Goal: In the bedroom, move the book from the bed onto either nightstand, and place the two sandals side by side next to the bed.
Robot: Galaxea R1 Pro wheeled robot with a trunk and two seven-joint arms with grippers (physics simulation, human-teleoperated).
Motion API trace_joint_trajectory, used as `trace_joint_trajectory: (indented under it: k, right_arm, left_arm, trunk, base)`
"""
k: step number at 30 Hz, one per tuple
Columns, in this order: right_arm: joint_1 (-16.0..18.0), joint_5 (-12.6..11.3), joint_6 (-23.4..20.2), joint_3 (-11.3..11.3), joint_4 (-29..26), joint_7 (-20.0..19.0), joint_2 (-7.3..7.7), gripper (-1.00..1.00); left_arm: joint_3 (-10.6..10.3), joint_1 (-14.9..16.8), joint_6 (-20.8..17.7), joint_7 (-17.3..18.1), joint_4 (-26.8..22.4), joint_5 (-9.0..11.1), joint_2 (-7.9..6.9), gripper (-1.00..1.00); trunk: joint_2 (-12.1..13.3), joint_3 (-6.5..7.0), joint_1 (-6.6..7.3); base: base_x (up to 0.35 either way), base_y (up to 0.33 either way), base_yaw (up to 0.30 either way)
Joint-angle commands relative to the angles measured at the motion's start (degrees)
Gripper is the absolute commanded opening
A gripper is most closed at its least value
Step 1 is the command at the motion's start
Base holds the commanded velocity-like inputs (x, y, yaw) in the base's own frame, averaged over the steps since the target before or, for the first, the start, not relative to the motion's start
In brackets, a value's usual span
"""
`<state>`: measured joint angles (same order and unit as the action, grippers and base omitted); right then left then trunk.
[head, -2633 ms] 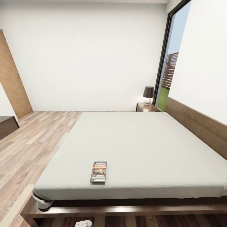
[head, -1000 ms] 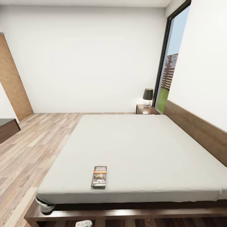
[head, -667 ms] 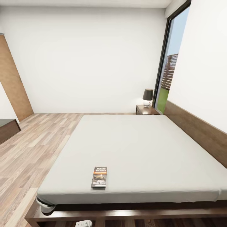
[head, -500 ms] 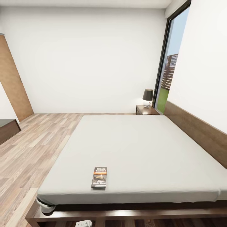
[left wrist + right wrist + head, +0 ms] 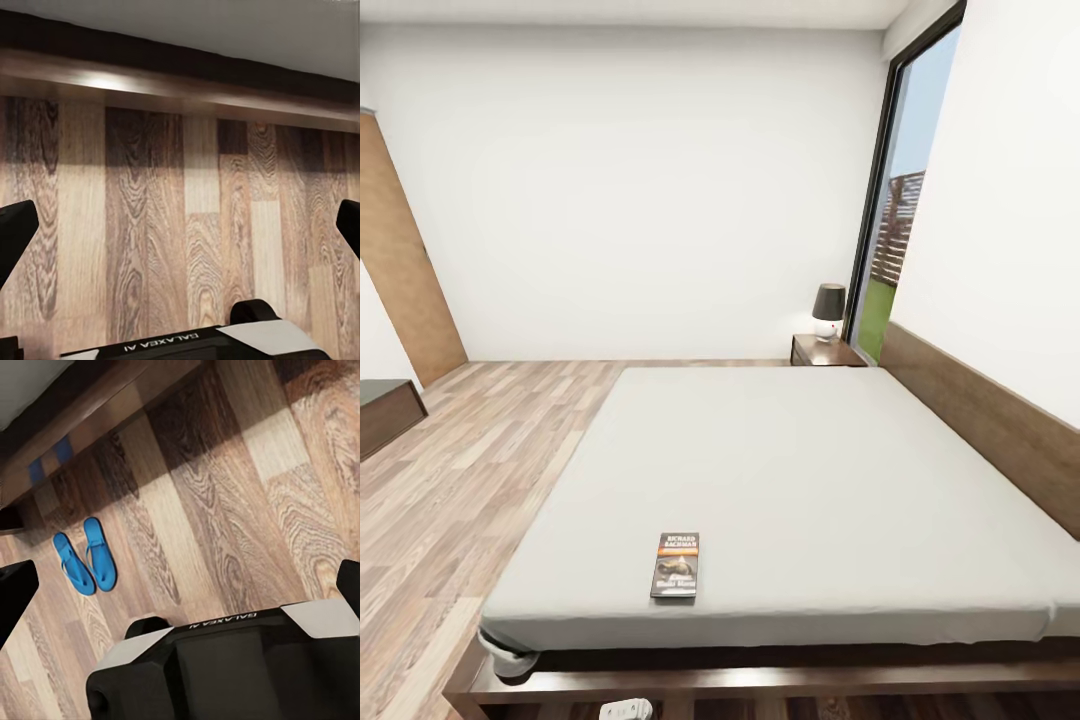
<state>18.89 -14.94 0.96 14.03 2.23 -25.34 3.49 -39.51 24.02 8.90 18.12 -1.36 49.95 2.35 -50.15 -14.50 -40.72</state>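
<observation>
The book [image 5: 675,565] lies flat on the bed [image 5: 790,470], close to the mattress's near edge, dark cover up. A nightstand [image 5: 822,350] stands at the bed's far corner by the window. In the right wrist view the two blue sandals [image 5: 86,559] lie side by side on the plank floor, a short way from the dark bed frame [image 5: 82,412]. My right gripper [image 5: 180,589] hangs open over the floor with nothing between its fingers. My left gripper [image 5: 180,229] is open too, above bare planks next to the bed frame [image 5: 180,82].
A lamp [image 5: 829,308] with a dark shade sits on the nightstand. A tall window [image 5: 905,200] is at the far end of the right wall. A dark dresser [image 5: 385,410] and a wooden door [image 5: 395,260] are at the left, with open plank floor [image 5: 470,470] between them and the bed.
The whole head picture has shifted slightly downward, so the camera moved. The book and the bed have stayed where they were.
</observation>
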Motion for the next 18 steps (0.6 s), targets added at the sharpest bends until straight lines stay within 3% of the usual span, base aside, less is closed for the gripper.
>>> trace_joint_trajectory:
  k: [1, 18]
  right_arm:
    - [0.10, -0.53, 0.10, 0.04, 0.23, -0.32, 0.03, 1.00]
    - [0.10, -0.53, 0.10, 0.04, 0.23, -0.31, 0.02, 1.00]
  left_arm:
    - [-0.48, 0.06, 0.24, 0.24, 0.15, 0.50, 0.02, 1.00]
    - [-0.48, 0.06, 0.26, 0.24, 0.15, 0.50, 0.02, 1.00]
  trunk:
    - [0.36, 0.11, 0.22]
    - [7.18, 3.16, 3.95]
  base:
    - [0.000, 0.000, 0.000]
    - [0.000, 0.000, 0.000]
